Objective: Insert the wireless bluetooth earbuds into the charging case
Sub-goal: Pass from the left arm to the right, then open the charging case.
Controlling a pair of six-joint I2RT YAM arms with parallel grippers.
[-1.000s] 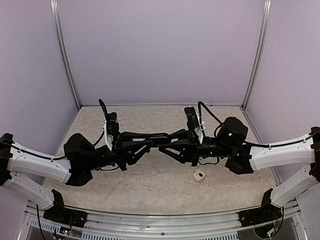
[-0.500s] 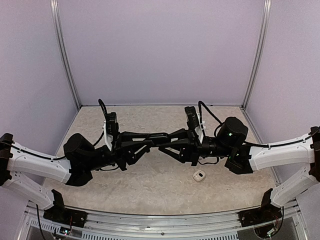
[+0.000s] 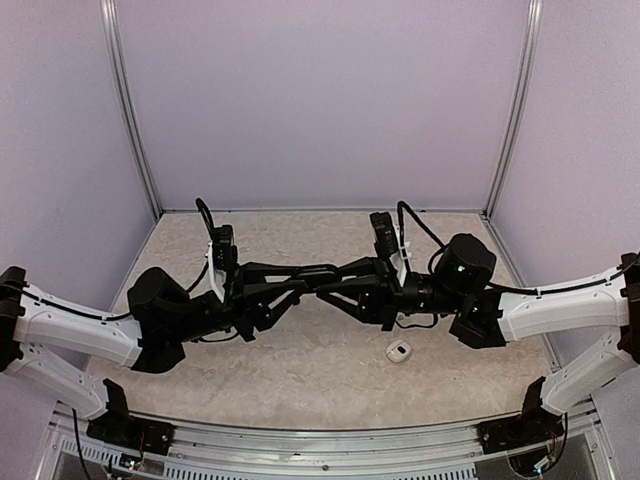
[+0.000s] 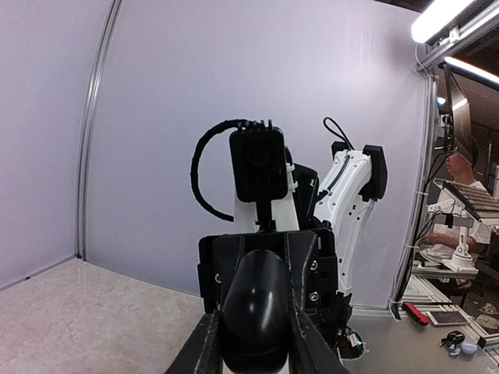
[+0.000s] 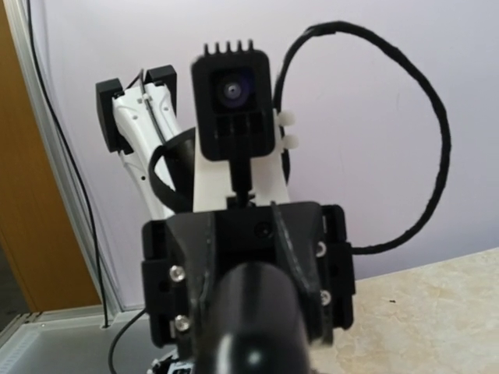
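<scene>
Two grippers are met tip to tip in mid-air above the middle of the table (image 3: 300, 375), the left gripper (image 3: 310, 283) reaching in from the left and the right gripper (image 3: 338, 284) from the right. In the left wrist view a black oval pod (image 4: 253, 308) is seen between the left fingers (image 4: 204, 349). Both fingers touch its flanks, but the left jaws are judged to be opening to let go of it. The right jaws cannot be read: only a blurred dark mass is shown low in the right wrist view, and from above the tips are lost among the left ones.

The danger is judged to lie in the hand-over. The pod is rounded and smooth-looking, and it could be squeezed out sideways and dropped to the table if one grip is eased before the other is sure. Fingers so closely interleaved could also be knocked together.

The wireless bluetooth earbuds cannot be found in any view, so their place relative to either set of jaws cannot be told. A small white object (image 3: 399, 351) is noted on the table, near and right, well apart from both grippers and too small to be identified.
</scene>
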